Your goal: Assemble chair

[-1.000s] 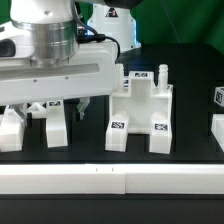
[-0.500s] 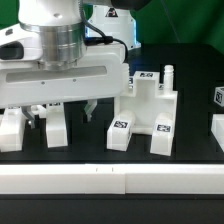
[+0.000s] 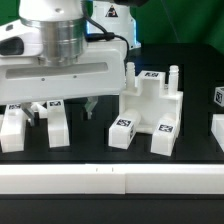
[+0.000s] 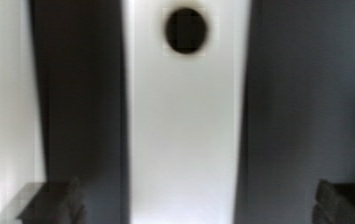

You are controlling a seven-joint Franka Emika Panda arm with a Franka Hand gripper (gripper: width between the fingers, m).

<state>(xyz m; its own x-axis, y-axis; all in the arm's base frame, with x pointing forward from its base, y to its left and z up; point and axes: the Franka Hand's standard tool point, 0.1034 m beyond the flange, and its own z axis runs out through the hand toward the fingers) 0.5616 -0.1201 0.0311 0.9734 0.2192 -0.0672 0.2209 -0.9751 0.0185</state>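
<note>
The chair's white seat block [image 3: 150,115], with tags on its top and front, stands mid-table at the exterior view's right. Two thick white legs [image 3: 57,122] [image 3: 10,128] stand at the left. My gripper [image 3: 62,108] hangs just above the inner leg, its fingers spread wide. In the wrist view a white leg [image 4: 188,120] with a dark oval hole runs between my gripper's [image 4: 195,205] two dark fingertips, with a dark gap on each side. The gripper is open and holds nothing.
Two more white tagged parts [image 3: 217,98] [image 3: 216,130] sit at the exterior view's right edge. A long white rail [image 3: 110,180] runs along the table's front. The big robot hand body [image 3: 65,75] hides the table behind the legs.
The seat block has shifted toward the exterior view's right and turned slightly. My hand has also moved a little to the right. The legs have barely moved.
</note>
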